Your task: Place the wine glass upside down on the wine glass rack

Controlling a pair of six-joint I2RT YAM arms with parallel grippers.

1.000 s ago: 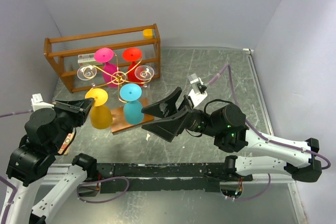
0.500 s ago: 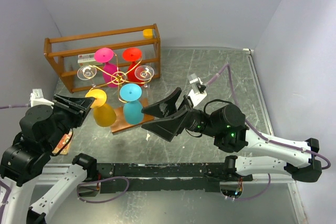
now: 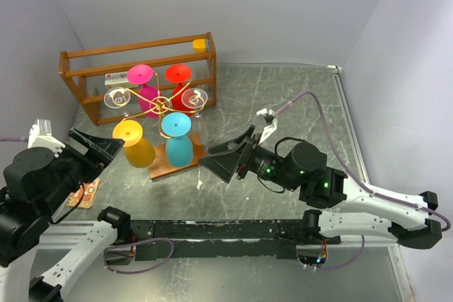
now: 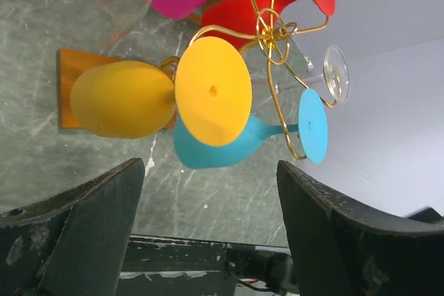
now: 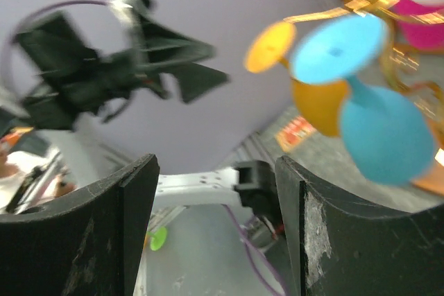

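The yellow wine glass (image 3: 136,145) hangs upside down on the gold wire wine glass rack (image 3: 161,104), its foot (image 4: 213,90) caught in a front-left scroll arm and its bowl (image 4: 123,99) over the wooden base (image 3: 185,165). Pink (image 3: 145,91), red (image 3: 178,81), cyan (image 3: 178,143) and two clear glasses hang there too. My left gripper (image 3: 106,152) is open just left of the yellow glass, apart from it; in the left wrist view the left gripper (image 4: 210,171) holds nothing. My right gripper (image 3: 216,164) stands open right of the rack, and the right gripper (image 5: 216,164) is empty.
An orange-brown wooden open-frame crate (image 3: 134,61) stands behind the rack against the back wall. A small orange card (image 3: 83,194) lies on the table under my left arm. Walls close in at the left, back and right.
My left gripper opened, let go of the yellow glass and drew back to the left. The glass now hangs on the rack. My right arm pulled back a little to the right.
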